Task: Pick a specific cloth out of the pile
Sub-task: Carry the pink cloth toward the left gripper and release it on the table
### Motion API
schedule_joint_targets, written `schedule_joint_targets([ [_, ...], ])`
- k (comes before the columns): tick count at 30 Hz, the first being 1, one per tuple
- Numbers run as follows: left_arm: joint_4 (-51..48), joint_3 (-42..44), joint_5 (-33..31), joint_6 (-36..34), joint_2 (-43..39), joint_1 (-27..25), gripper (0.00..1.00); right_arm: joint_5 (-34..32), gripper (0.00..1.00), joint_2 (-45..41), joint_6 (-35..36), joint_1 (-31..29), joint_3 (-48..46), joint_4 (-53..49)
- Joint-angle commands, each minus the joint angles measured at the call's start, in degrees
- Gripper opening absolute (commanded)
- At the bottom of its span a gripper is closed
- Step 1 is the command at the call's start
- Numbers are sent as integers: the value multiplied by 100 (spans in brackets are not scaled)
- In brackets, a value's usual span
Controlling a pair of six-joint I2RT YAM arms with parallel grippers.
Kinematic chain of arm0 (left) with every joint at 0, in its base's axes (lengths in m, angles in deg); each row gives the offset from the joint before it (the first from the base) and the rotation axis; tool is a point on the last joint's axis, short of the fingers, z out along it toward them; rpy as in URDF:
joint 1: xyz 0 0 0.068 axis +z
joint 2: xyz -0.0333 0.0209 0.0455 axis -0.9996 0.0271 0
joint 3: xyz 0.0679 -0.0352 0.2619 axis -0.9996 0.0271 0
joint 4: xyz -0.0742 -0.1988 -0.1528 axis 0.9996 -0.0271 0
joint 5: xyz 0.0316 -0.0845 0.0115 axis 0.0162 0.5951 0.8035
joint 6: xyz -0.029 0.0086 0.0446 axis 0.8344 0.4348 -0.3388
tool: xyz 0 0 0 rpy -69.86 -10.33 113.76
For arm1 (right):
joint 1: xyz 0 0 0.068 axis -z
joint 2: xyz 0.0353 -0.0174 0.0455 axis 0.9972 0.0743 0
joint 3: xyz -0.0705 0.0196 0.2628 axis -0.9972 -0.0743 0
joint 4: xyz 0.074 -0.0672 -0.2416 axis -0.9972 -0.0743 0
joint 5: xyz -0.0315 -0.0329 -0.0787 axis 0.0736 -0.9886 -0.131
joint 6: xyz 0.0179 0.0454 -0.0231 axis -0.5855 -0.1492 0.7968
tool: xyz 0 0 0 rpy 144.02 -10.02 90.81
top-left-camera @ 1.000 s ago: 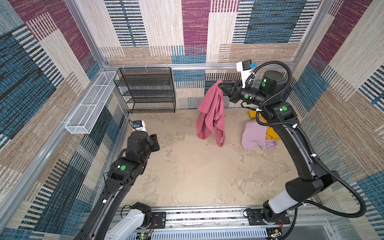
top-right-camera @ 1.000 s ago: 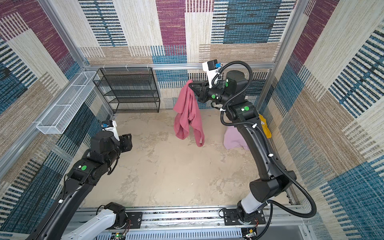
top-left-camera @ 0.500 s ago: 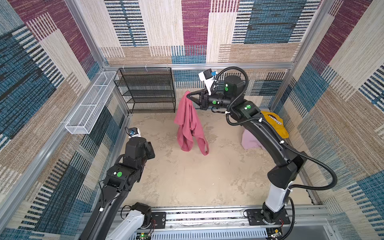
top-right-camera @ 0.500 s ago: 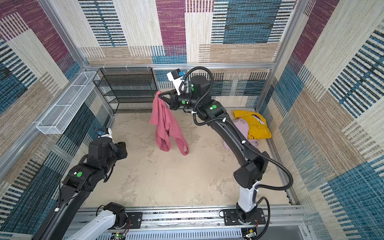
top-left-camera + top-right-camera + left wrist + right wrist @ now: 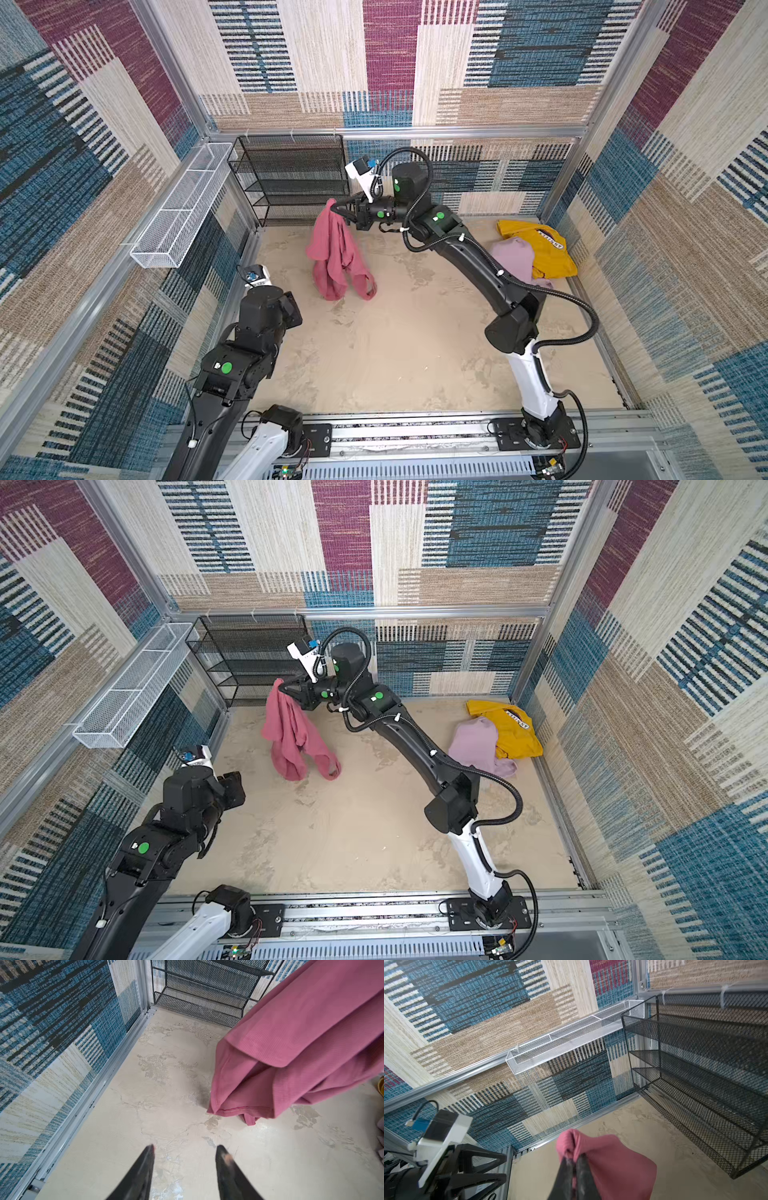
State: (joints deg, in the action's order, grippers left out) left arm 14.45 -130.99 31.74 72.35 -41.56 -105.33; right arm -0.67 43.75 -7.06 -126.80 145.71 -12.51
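Rose-pink cloth [image 5: 338, 253] hangs limp, pinched in the right pincer [image 5: 337, 209]
Mottled beige tabletop [image 5: 415, 353], woven patchwork walls [image 5: 374, 62]; left pincer [image 5: 185, 1153] parted, empty.

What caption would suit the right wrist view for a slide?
The right gripper pinches the rose-pink cloth; a black mesh rack stands beyond.

We've got black arms [image 5: 469, 257], white base links [image 5: 536, 382], green dot stickers [image 5: 226, 367], corrugated cable [image 5: 582, 316], white wrist-camera mounts [image 5: 359, 172], tapered black left gripper [image 5: 186, 1146].
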Motion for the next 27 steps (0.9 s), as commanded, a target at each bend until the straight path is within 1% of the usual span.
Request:
schedule_joint_targets([
  [1, -186, 102, 92, 197, -67, 1, 51, -163, 0, 300, -110, -104, 119, 309],
  [8, -356, 206, 308, 404, -309, 1, 51, -638, 0, 982, -91, -404, 103, 467],
  [14, -717, 146, 209, 423, -573, 3, 50, -908, 0, 1483, -153, -628, 108, 626],
  [16, -829, 123, 141, 432, -694, 5, 50, -968, 4, 1611, -173, -690, 103, 687],
  [20, -1003, 180, 4, 460, -899, 5, 50, -1019, 7, 1817, -259, -793, 105, 789],
  [22, -1051, 235, 26, 506, -959, 5, 50, -1052, 12, 1898, -277, -845, 101, 784],
  [23, -1053, 269, 36, 527, -986, 4, 50, -1076, 15, 1920, -273, -859, 102, 778],
  [24, -1055, 297, 53, 552, -1008, 1, 50, -1116, 21, 1939, -267, -881, 105, 770],
  [27, -1140, 325, 107, 611, -1017, 1, 49, -1139, 31, 1932, -255, -912, 96, 760],
])
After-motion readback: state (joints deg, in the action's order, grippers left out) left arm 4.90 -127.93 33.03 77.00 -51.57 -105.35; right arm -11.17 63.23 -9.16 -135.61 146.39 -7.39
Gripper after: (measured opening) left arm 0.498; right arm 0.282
